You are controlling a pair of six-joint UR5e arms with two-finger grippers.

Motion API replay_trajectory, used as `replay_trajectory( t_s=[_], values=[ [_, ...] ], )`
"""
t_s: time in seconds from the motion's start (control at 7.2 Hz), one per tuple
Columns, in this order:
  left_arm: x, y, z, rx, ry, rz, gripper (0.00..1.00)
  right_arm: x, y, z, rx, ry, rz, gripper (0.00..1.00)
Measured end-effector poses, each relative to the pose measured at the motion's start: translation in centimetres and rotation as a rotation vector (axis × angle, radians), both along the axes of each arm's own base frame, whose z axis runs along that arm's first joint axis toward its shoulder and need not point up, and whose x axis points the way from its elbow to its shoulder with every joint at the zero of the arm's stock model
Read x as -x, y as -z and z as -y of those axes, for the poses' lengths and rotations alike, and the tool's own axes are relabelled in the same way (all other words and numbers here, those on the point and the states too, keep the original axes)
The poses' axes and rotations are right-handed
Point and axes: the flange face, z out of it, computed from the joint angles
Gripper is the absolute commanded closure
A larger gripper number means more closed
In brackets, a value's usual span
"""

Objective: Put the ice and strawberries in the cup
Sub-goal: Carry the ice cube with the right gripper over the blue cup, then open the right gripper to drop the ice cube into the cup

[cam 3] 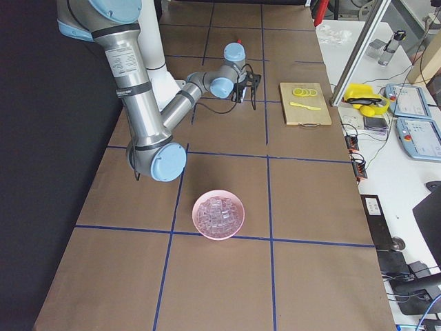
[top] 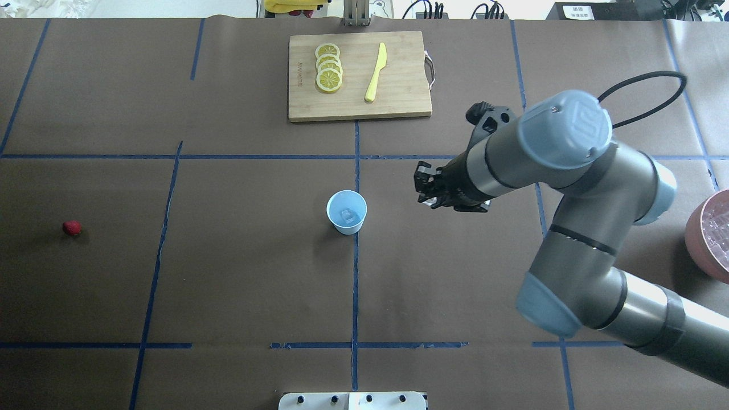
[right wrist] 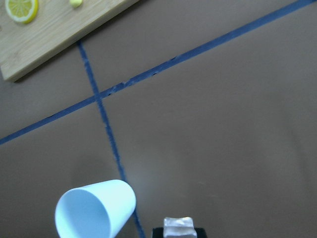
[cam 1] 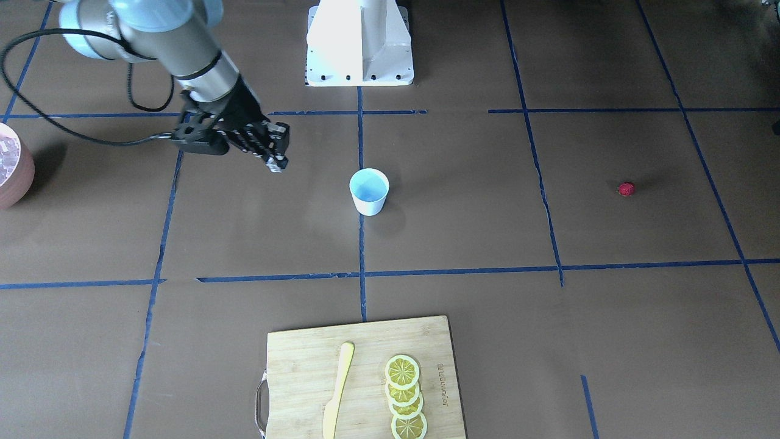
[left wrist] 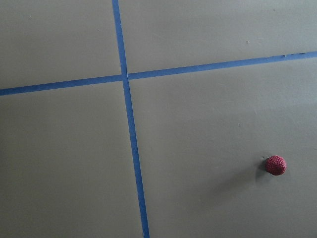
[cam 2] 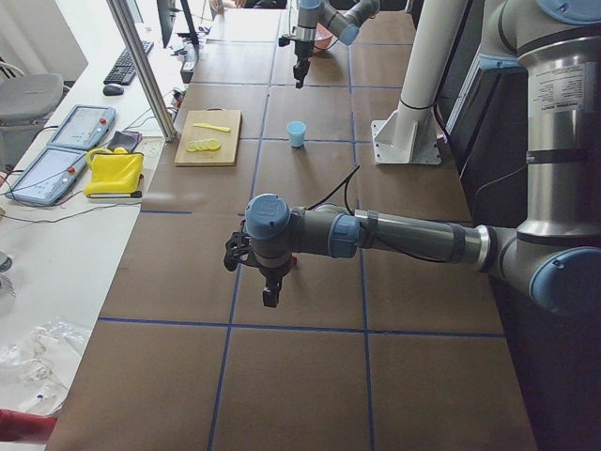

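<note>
The white cup (top: 346,212) with the pale blue inside stands upright mid-table, with one ice cube (top: 347,215) in it; it also shows in the front view (cam 1: 369,191) and the right wrist view (right wrist: 96,210). My right gripper (top: 427,191) hangs above the table to the right of the cup, shut on a small translucent ice cube (right wrist: 179,227). The red strawberry (top: 72,228) lies alone far to the left and shows in the left wrist view (left wrist: 275,165). My left gripper (cam 2: 269,299) hovers over that area; I cannot tell whether it is open or shut.
A pinkish bowl (cam 3: 218,214) full of ice cubes sits at the table's right end (top: 712,233). A wooden cutting board (top: 359,74) with lemon slices (top: 328,67) and a yellow knife (top: 376,72) lies at the far edge. The robot base (cam 1: 359,42) stands in front of the cup.
</note>
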Motion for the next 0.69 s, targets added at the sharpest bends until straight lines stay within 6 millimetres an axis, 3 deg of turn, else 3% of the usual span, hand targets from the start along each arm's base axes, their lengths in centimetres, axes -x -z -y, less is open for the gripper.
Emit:
replay_trajectory(
  t_s=[0.28, 0.42, 0.56, 0.69],
  values=[
    [0.0, -0.1, 0.0, 0.001, 0.000, 0.000, 0.00, 5.8, 3.6, -1.1, -0.004, -0.036, 0.012, 0.95],
    [0.0, -0.1, 0.0, 0.003, 0.000, 0.000, 0.00, 7.6, 4.7, -0.9, -0.008, -0.049, 0.009, 0.85],
    [0.0, -0.2, -0.1, 0.004, 0.000, 0.000, 0.00, 9.0, 5.5, -0.5, -0.008, -0.064, 0.006, 0.37],
    [0.0, -0.2, 0.0, 0.004, 0.000, 0.000, 0.00, 9.9, 6.0, -0.2, -0.003, -0.075, 0.002, 0.23]
  ],
)
